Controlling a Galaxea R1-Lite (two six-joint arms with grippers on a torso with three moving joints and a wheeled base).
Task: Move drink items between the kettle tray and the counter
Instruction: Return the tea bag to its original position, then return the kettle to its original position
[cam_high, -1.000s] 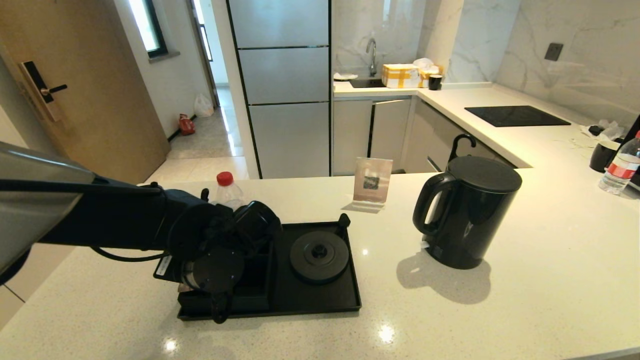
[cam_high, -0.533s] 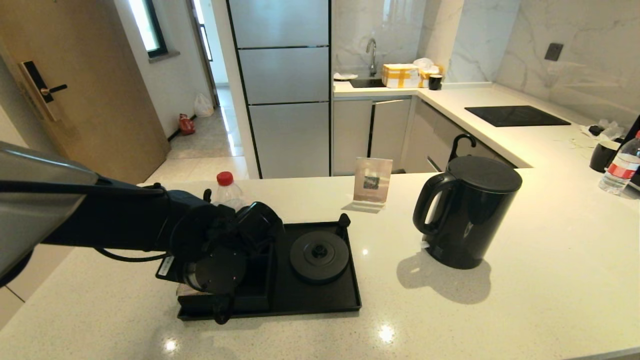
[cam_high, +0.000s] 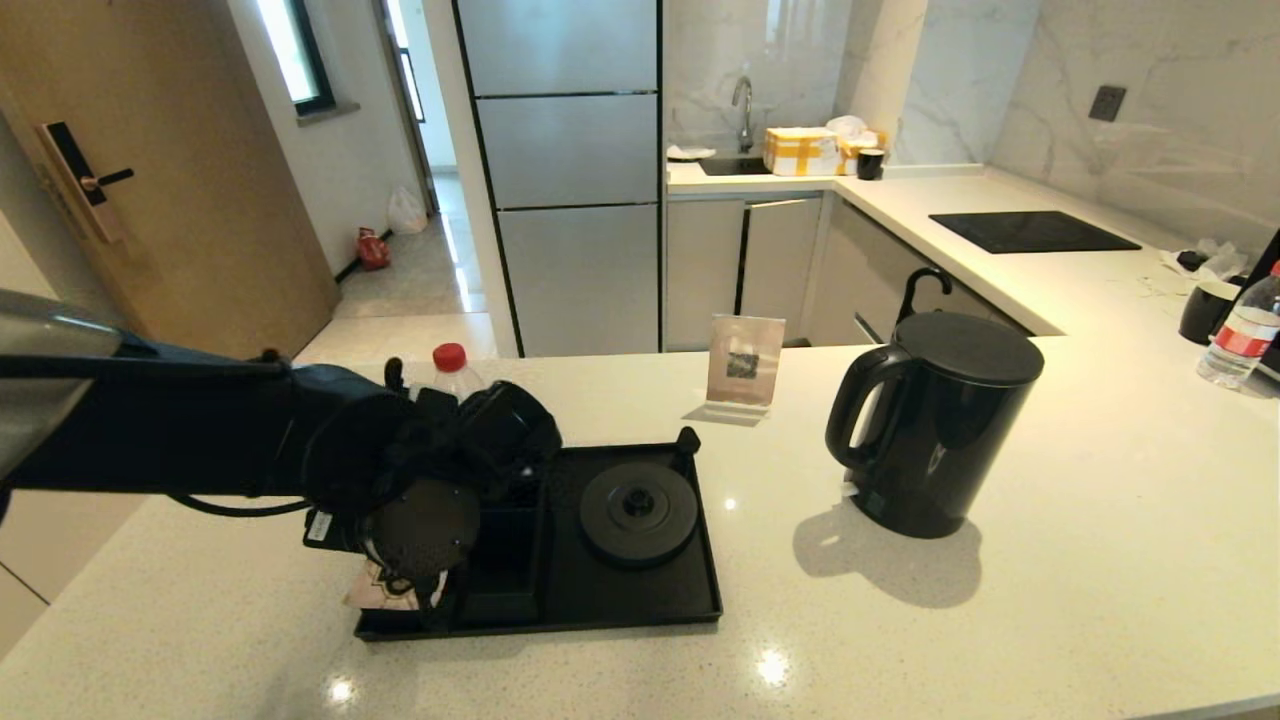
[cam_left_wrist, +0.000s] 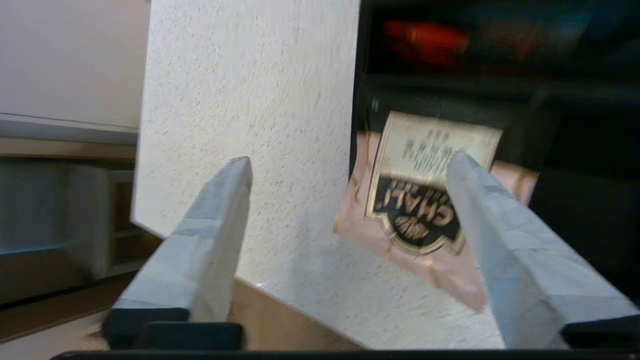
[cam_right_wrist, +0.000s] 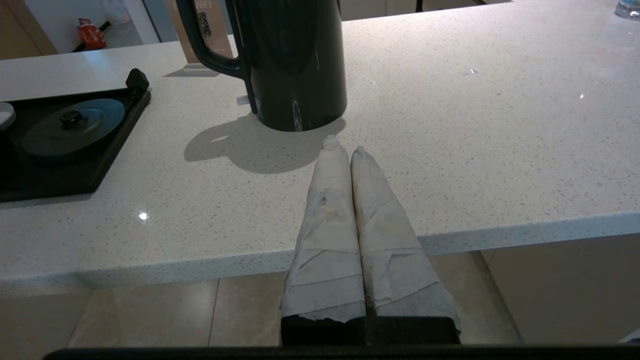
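The pale-pink tea sachet (cam_left_wrist: 425, 215) with its black CHALI badge lies across the left rim of the kettle tray (cam_high: 640, 600), partly on the counter (cam_high: 1000, 620). In the head view the sachet (cam_high: 372, 592) shows at the tray's front left corner. My left gripper (cam_left_wrist: 350, 162) hangs open just above it, fingers wide and holding nothing. The round base disc (cam_high: 638, 513) on the tray is bare. The black kettle (cam_high: 935, 425) stands on the counter to the right of the tray. My right gripper (cam_right_wrist: 342, 145) is shut and empty, off the counter's front edge, facing the kettle (cam_right_wrist: 295, 60).
A red-capped water bottle (cam_high: 452, 375) stands behind my left arm. A small card stand (cam_high: 744, 362) sits behind the tray. At the far right are another bottle (cam_high: 1240, 340) and a black mug (cam_high: 1205, 310), with a hob (cam_high: 1030, 232) behind.
My left gripper has opened and let go of the sachet. The sachet now shows at the tray's front left corner. The right arm has not moved.
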